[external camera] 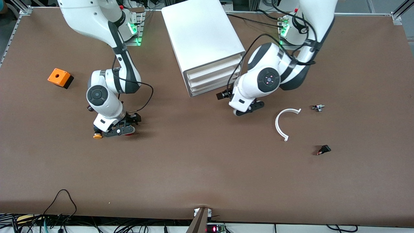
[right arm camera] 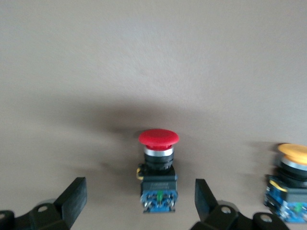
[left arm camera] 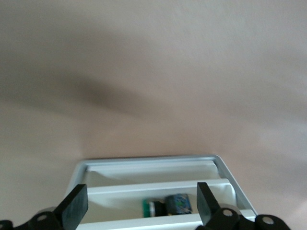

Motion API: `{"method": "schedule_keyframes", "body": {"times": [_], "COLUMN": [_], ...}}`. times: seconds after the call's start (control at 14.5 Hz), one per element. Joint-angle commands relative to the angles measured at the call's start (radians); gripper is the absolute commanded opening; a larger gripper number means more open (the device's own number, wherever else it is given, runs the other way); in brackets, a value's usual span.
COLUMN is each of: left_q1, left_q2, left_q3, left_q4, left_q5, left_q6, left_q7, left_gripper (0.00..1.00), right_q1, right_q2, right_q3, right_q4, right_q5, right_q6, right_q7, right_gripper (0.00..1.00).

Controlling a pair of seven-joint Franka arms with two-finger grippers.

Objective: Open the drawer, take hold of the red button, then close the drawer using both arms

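Observation:
The red-capped button (right arm camera: 159, 138) lies on the brown table with its black-and-blue body between my right gripper's (right arm camera: 139, 203) open fingers, untouched. In the front view only a red sliver of the button (external camera: 130, 133) shows under the right gripper (external camera: 119, 130), which is low over the table toward the right arm's end. My left gripper (external camera: 247, 110) hangs open and empty in front of the white drawer cabinet (external camera: 207, 48). In the left wrist view the left gripper (left arm camera: 139, 208) faces the cabinet front (left arm camera: 148, 165), where a small green-and-blue part (left arm camera: 168, 206) shows in an opening.
A yellow-orange-capped button (external camera: 97, 136) lies right beside the right gripper and also shows in the right wrist view (right arm camera: 292, 153). An orange box with a hole (external camera: 59, 77) sits toward the right arm's end. A white curved piece (external camera: 280, 124) and two small dark parts (external camera: 318, 107) (external camera: 324, 149) lie toward the left arm's end.

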Motion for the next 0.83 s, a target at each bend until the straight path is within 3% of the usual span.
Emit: {"method": "schedule_keyframes", "body": {"times": [0.0, 0.21, 0.41, 0.55, 0.76], "left_q1": [0.02, 0.048, 0.1, 0.149, 0.216], "left_q2": [-0.013, -0.022, -0.032, -0.035, -0.053], "left_q3": [-0.002, -0.002, -0.002, 0.0, 0.001], "left_q4": [0.046, 0.089, 0.165, 0.22, 0.264], "left_q5": [0.092, 0.188, 0.226, 0.228, 0.229], "left_q6": [-0.079, -0.131, -0.249, -0.325, -0.416], "left_q7": [0.01, 0.013, 0.146, 0.252, 0.381], "left_gripper": [1.0, 1.0, 1.0, 1.0, 1.0], "right_q1": [-0.002, -0.005, -0.027, -0.059, -0.157], "right_q2": [-0.074, -0.092, -0.124, -0.127, -0.162], "right_q3": [-0.002, -0.006, -0.003, 0.003, 0.066], "right_q4": [0.053, 0.188, 0.293, 0.359, 0.425], "right_q5": [-0.009, -0.009, -0.03, -0.108, -0.142], "right_q6": [-0.146, -0.33, -0.444, -0.508, -0.591], "right_q7": [0.001, 0.005, 0.005, 0.002, -0.009], "right_gripper": [1.0, 1.0, 1.0, 1.0, 1.0]}}
